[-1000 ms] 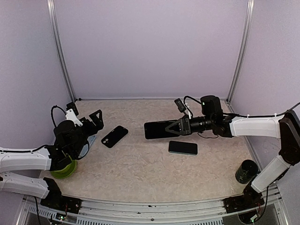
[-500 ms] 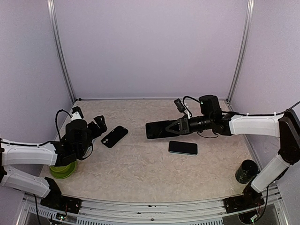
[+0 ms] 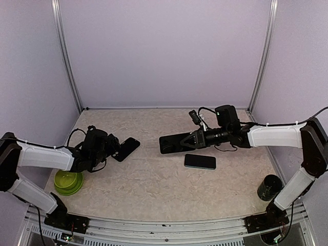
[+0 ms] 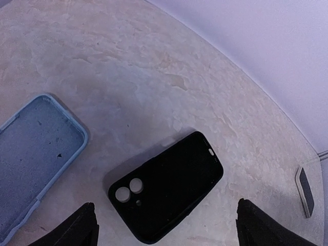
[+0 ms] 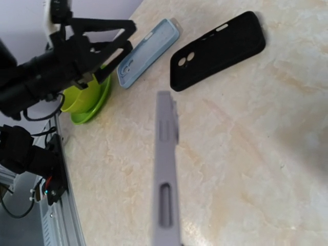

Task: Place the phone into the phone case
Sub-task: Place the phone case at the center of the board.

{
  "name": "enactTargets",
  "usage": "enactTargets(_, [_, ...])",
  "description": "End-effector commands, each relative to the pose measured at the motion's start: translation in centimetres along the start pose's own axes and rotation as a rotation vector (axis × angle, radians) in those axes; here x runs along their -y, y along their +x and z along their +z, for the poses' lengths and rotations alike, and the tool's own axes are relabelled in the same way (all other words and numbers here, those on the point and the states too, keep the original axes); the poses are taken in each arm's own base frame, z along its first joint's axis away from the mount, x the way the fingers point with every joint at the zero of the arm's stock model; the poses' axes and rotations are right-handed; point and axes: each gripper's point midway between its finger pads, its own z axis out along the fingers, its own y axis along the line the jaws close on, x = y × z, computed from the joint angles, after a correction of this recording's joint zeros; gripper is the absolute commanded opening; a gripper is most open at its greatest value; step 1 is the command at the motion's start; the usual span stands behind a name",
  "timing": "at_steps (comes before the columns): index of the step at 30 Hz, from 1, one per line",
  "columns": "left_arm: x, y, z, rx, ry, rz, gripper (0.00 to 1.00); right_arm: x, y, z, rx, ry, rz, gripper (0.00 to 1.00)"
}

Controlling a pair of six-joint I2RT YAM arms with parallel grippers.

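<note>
Black phone case lies empty at lower centre, left gripper spread wide, holding nothing; right gripper clamps the phone, insertion outstanding

The top external view looks down from above and behind the arm bases, over the whole table. The left wrist view hangs close above the table's left side. The right wrist view looks low along the phone toward the left edge. Both share the black phone case and blue case.
</note>
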Motion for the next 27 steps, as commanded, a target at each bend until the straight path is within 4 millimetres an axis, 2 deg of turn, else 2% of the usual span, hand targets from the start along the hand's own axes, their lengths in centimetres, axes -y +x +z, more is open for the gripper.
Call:
enactTargets(1, [0.2, 1.0, 1.3, -0.112, -0.026, -0.077, 0.89, -0.8, -2.0, -0.2, 0.043, -0.022, -0.049, 0.00])
enactTargets(7, [-0.3, 2.5, 3.2, -0.238, -0.094, -0.090, 0.82, -0.6, -2.0, -0.1, 0.042, -0.014, -0.052, 0.00])
enactTargets(9, [-1.2, 3.6, 3.8, -0.300, -0.141, -0.090, 0.79, -0.5, -1.9, -0.1, 0.040, -0.012, -0.052, 0.00])
enactTargets(13, [-2.5, 5.4, 4.7, -0.368, -0.205, -0.086, 0.79, -0.4, -1.8, -0.1, 0.037, -0.008, -0.055, 0.00])
enactTargets(27, [-4.0, 6.4, 5.5, -0.414, -0.337, -0.052, 0.75, 0.0, -1.7, 0.2, 0.029, -0.001, -0.063, 0.00])
